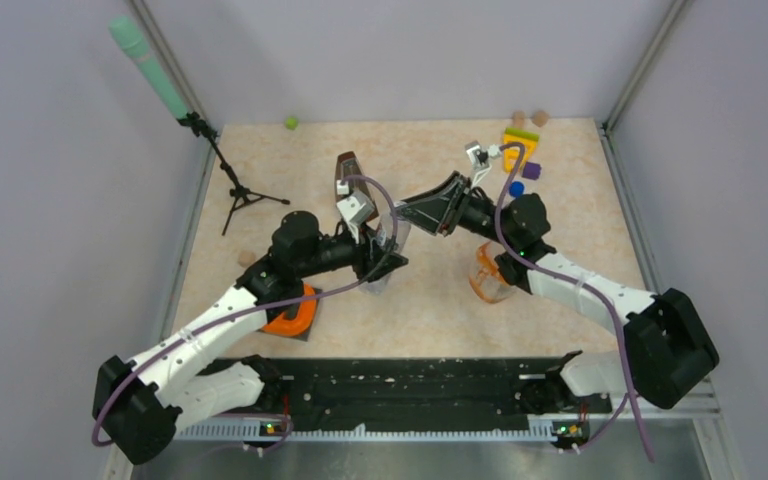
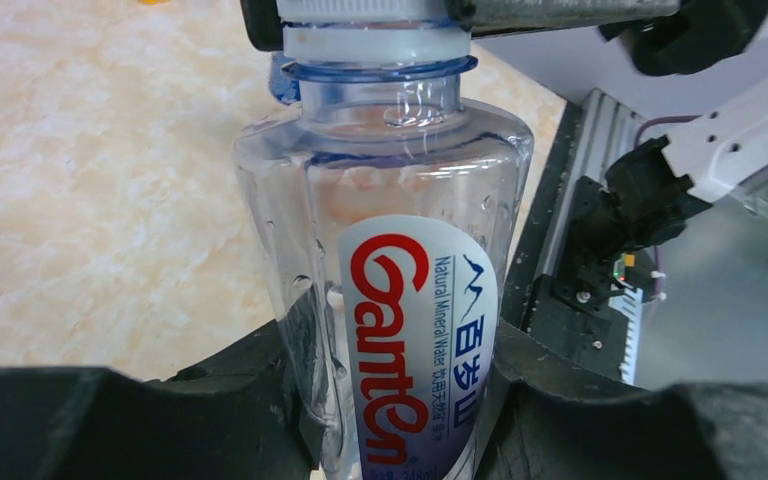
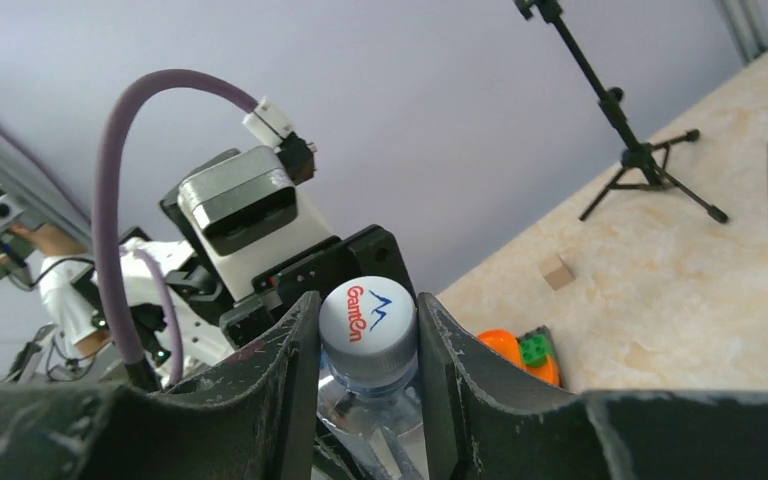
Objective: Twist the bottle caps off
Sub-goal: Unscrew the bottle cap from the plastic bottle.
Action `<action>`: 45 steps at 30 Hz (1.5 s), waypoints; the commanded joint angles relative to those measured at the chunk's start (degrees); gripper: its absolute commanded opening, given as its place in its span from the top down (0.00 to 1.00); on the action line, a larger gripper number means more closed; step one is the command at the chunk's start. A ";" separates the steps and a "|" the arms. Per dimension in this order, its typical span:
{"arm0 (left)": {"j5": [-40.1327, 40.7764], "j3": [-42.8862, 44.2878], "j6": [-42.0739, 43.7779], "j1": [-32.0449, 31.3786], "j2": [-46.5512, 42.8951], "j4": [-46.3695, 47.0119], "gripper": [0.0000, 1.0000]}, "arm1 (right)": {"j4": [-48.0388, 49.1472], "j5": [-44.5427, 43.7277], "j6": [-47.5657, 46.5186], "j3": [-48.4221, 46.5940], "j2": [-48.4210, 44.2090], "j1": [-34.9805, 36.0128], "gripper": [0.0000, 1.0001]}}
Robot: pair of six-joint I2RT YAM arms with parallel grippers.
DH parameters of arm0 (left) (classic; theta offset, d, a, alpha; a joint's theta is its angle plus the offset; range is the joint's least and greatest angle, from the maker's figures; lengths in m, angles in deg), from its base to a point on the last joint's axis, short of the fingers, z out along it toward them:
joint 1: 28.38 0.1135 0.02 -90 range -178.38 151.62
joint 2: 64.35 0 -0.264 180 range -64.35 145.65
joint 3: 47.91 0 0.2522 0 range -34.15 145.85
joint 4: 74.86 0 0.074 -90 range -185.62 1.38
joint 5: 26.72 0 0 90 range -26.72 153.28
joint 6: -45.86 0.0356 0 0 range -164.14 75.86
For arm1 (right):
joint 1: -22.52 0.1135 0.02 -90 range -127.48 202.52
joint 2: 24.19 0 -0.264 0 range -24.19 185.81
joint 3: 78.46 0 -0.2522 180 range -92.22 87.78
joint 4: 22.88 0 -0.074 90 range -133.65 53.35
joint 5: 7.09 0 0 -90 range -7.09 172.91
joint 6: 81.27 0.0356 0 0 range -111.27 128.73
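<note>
A clear bottle with a blue-and-red label (image 2: 400,300) is held up over mid-table (image 1: 385,255). My left gripper (image 2: 400,400) is shut on its lower body, one finger on each side (image 1: 380,265). Its white cap (image 3: 365,320) is still on the neck (image 2: 370,40). My right gripper (image 3: 368,340) is shut on that cap from the right (image 1: 400,215), both fingers pressed against its sides. A squat orange-tinted bottle (image 1: 490,275) lies beside the right arm. A small blue cap (image 1: 516,188) lies loose at the back right.
A brown metronome (image 1: 345,170) stands just behind the held bottle. A tripod stand (image 1: 235,190) is at the back left, with a green ball (image 1: 290,122) beyond it. An orange toy (image 1: 295,310) lies under the left arm. A yellow toy (image 1: 520,145), a purple block (image 1: 531,170) and wooden discs (image 1: 540,117) sit at the back right.
</note>
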State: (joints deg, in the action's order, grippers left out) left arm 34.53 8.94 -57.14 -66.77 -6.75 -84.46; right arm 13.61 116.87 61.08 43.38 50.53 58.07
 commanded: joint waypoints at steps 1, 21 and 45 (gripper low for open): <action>-9.33 3.30 -1.87 -0.63 -0.12 6.60 1.00 | 14.42 6.36 5.56 0.91 1.81 -0.30 1.00; -2.79 5.75 2.43 -0.45 1.07 0.13 1.00 | -3.16 -0.07 -5.45 0.40 -3.89 -0.29 0.82; 8.49 12.16 7.67 -6.95 7.30 -11.37 1.00 | -13.76 -5.38 -8.91 -2.25 -6.83 -0.22 0.47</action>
State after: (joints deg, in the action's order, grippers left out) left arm 37.76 17.57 -51.87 -71.78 -0.28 -94.97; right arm -1.88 113.32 51.99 42.66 44.17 57.66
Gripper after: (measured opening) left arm 0.479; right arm 0.529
